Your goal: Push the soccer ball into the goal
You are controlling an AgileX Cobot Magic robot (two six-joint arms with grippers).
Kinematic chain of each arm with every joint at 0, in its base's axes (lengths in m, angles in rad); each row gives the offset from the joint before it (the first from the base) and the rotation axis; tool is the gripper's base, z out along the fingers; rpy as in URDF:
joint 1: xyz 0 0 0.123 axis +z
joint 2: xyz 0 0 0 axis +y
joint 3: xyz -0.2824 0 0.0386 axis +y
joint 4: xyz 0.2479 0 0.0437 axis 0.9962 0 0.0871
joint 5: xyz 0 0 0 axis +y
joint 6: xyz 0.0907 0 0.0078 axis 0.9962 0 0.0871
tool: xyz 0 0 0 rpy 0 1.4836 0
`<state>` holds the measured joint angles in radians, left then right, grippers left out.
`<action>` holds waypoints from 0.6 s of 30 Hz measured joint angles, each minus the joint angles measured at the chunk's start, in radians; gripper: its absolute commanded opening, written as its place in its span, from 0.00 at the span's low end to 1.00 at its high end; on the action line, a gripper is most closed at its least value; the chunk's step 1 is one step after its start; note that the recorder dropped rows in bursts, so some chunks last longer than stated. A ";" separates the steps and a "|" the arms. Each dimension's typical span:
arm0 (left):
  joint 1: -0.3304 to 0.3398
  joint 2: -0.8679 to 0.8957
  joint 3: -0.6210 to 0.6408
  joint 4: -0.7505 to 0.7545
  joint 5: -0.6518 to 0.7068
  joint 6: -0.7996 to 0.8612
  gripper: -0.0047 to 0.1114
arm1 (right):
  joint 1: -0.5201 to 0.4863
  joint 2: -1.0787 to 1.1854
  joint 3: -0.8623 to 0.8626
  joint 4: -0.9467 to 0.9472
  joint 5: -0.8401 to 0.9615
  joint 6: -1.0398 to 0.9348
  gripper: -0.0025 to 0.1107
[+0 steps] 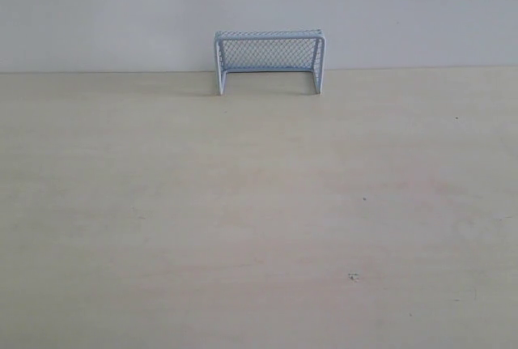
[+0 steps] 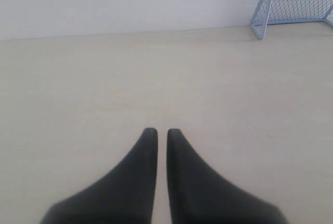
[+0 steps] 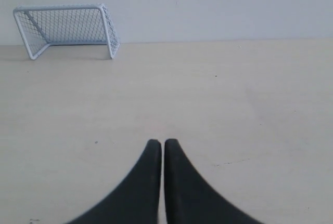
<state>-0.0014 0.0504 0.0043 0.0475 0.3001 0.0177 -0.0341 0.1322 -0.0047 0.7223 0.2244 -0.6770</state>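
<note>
Left gripper (image 2: 162, 130), right gripper (image 3: 158, 142), jaws closed, empty

This is looking like a robot test lab: a pale wood-grain desk (image 1: 259, 219) is meeting a blank white wall (image 1: 97, 9), a toy goal (image 1: 269, 59) is standing by that wall, and the black left claw (image 2: 162, 130) and right claw (image 3: 158, 142) are hovering over the desk.

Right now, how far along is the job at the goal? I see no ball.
Done: nothing; the goal stands empty by the wall. In hand: nothing; left fingers and right fingers are closed above the table. To do: the whole push; no ball shows in any view.
</note>
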 measured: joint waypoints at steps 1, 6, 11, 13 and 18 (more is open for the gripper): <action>0.000 0.000 0.000 0.000 0.000 0.000 0.09 | 0.000 -0.008 0.000 -0.004 0.010 0.000 0.02; 0.000 0.000 0.000 0.000 0.000 0.000 0.09 | 0.000 -0.079 0.002 -0.044 0.086 0.000 0.02; 0.000 0.000 0.000 0.000 0.000 0.000 0.09 | 0.000 -0.125 0.005 -0.108 0.166 0.039 0.02; 0.000 0.000 0.000 0.000 0.000 0.000 0.09 | 0.000 -0.125 0.005 -0.113 0.172 0.046 0.02; 0.000 0.000 0.000 0.000 0.000 0.000 0.09 | 0.000 -0.126 0.005 -0.113 0.172 0.052 0.02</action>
<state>-0.0014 0.0504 0.0043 0.0475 0.3001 0.0177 -0.0341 0.0063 0.0004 0.6097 0.3962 -0.6246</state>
